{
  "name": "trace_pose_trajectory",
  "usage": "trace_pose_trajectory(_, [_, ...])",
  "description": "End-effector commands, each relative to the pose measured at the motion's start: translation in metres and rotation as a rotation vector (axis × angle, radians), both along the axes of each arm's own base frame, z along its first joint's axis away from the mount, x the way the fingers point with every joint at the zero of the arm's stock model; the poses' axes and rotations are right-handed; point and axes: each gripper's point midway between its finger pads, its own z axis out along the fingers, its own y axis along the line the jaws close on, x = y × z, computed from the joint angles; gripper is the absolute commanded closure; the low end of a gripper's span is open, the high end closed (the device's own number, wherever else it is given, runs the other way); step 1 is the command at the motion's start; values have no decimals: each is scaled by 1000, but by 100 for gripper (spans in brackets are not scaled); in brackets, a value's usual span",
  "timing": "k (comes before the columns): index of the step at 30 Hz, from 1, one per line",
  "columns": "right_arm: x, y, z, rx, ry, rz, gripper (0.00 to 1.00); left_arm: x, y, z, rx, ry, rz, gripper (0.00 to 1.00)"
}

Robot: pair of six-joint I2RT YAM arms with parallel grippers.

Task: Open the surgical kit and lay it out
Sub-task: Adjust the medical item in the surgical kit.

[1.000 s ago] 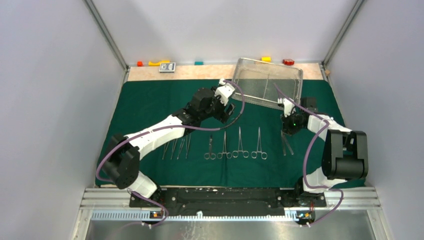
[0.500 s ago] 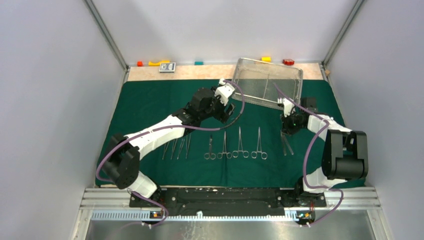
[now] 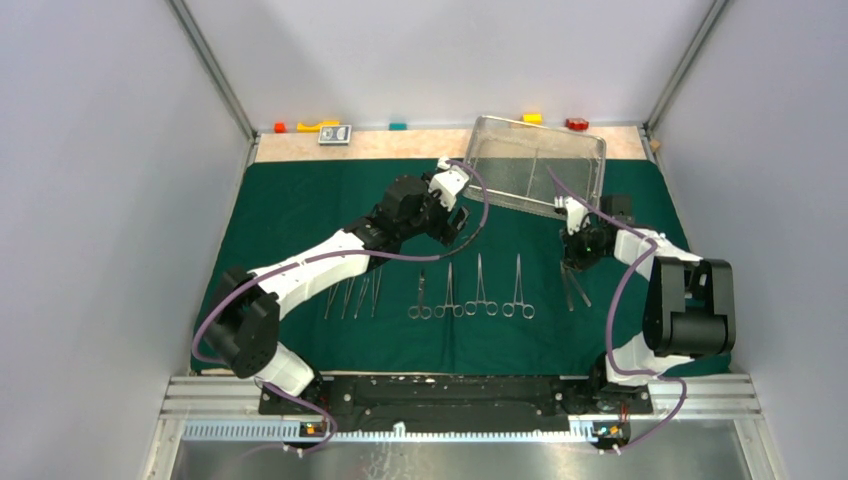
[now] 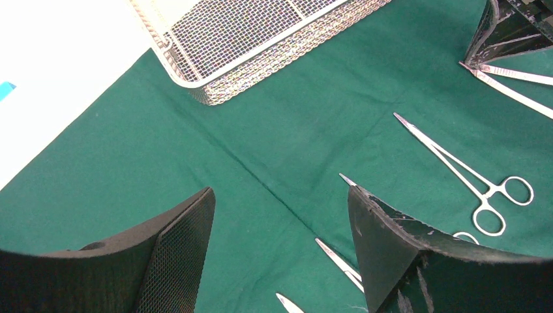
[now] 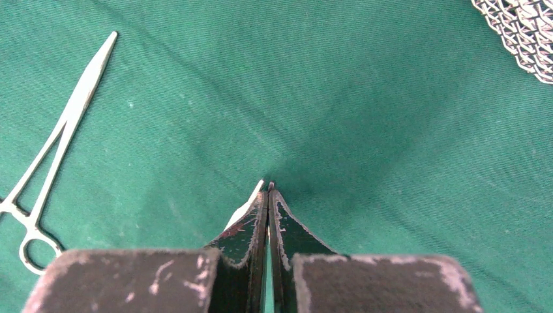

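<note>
The tweezers (image 3: pixel 572 287) are over the cloth (image 3: pixel 300 200), just right of the row of clamps (image 3: pixel 480 292), with their long axis toward the near edge. The closed right tool (image 5: pixel 269 189) seems to pinch their far end. The left tool (image 4: pixel 280 195) is farther off near the tray (image 4: pixel 235 26), open and empty. I can read no writing.

Right tool (image 3: pixel 577 262) pinching tweezers (image 3: pixel 573 288); instruments (image 3: pixel 470 295) rowed on cloth (image 3: pixel 300 200).

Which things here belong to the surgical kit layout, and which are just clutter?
Job:
green cloth
mesh tray
ring-handled clamps
laid-out tweezers
held tweezers in right end effector

Lying about:
coloured blocks along the far edge
small grey device
</note>
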Motion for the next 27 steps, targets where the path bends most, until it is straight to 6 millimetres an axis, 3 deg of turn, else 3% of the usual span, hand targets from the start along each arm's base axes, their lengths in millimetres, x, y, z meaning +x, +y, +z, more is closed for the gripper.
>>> trace_pose_trajectory(1, [16, -2, 6, -26, -37, -6, 100, 4, -5, 17, -53, -32, -5, 20])
trace_pose_trajectory(14, [25, -16, 15, -81, -73, -87, 100, 4, -6, 17, -58, -28, -10, 20])
trace_pose_trajectory(27, [24, -11, 24, -54, -81, -82, 100, 2, -6, 18, -59, -29, -11, 20])
